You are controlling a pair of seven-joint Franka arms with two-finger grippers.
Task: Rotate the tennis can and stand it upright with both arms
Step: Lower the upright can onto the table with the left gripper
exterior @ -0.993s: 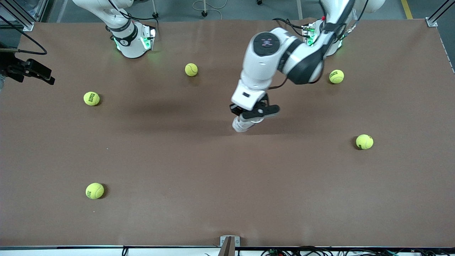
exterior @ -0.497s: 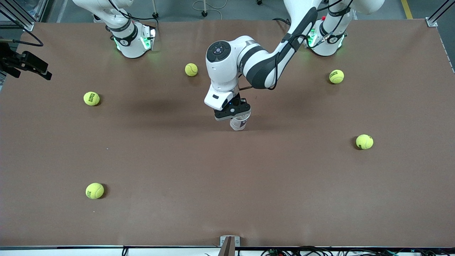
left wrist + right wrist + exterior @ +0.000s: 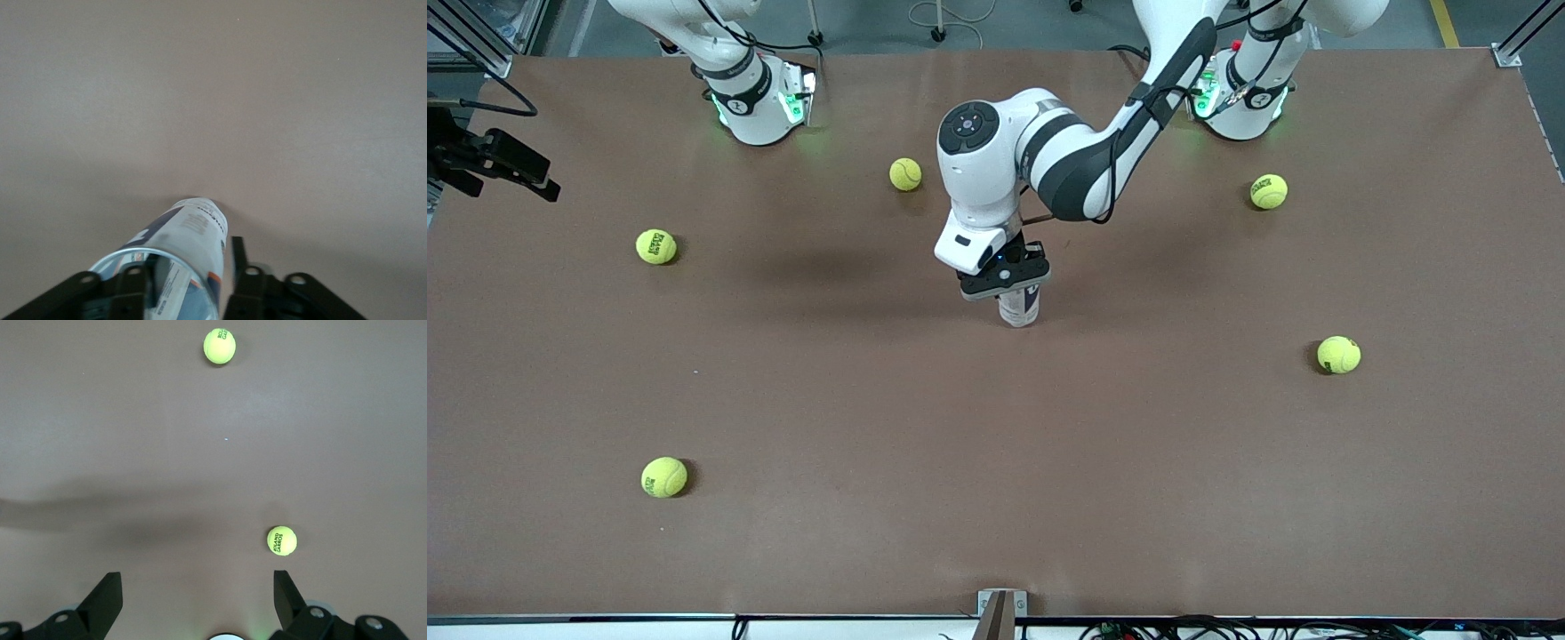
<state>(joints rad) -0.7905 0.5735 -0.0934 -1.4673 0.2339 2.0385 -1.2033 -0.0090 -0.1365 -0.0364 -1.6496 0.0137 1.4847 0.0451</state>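
The tennis can (image 3: 1019,309) stands nearly upright at the table's middle, its base on the brown table. My left gripper (image 3: 1007,279) comes down on its top from above and is opening there. In the left wrist view the clear can (image 3: 190,230), with its white and dark-blue label and metallic rim, sits between my left gripper's (image 3: 185,261) black fingers, and one finger shows through the plastic. My right gripper (image 3: 197,583) is open and empty, held high above the table at the right arm's end, and it waits.
Several yellow-green tennis balls lie scattered: one (image 3: 905,174) near the right arm's base, two (image 3: 656,246) (image 3: 663,477) toward the right arm's end, two (image 3: 1268,191) (image 3: 1338,354) toward the left arm's end. Two of them show in the right wrist view (image 3: 281,541) (image 3: 219,346).
My left arm has swung toward the right arm's end and turned the can from a slant to nearly upright. The right arm has barely moved.
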